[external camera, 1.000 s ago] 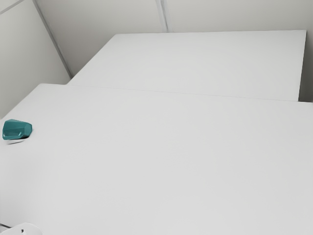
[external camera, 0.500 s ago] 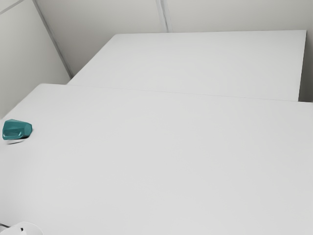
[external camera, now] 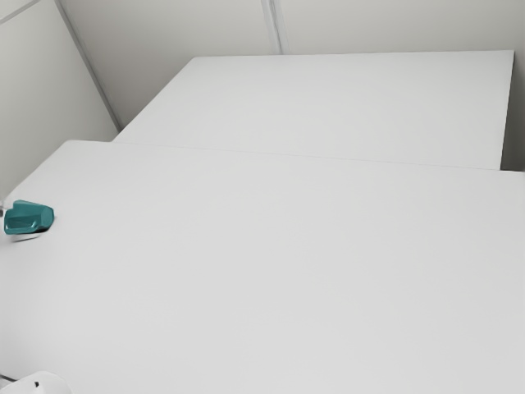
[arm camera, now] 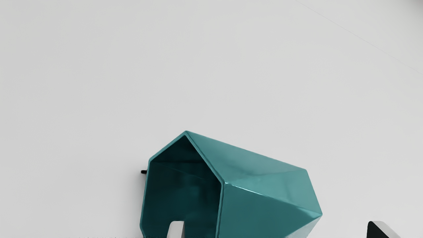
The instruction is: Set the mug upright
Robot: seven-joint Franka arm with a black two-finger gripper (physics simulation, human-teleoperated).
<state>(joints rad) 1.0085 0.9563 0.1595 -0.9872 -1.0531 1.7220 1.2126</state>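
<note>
Gripper (external camera: pixel 2 211) is being held open, fingers (arm camera: pixel 176 230) being kept wide apart, nothing being grasped. In the exterior view, a small bit of it is being seen at the left edge, right by the mug (external camera: pixel 29 218). In the wrist view, one fingertip is being seen across the mug's dark mouth; whether it is going inside or staying above cannot be told. The other fingertip is being seen off past the base end, over bare surface. Mug: teal, faceted, lying on its side on the near white table (external camera: pixel 271 271), toward the exterior view's left edge; not being set upright. A tiny black bit (arm camera: pixel 143 172) is being seen just beside the mug's rim, unidentified. Further out, a white rounded part (external camera: pixel 45 386) with a dark spot is being cut off at the exterior view's lower left corner. A second white surface (external camera: pixel 336 107) is being seen beyond the near table, pale grey walls (external camera: pixel 156 41) behind.
</note>
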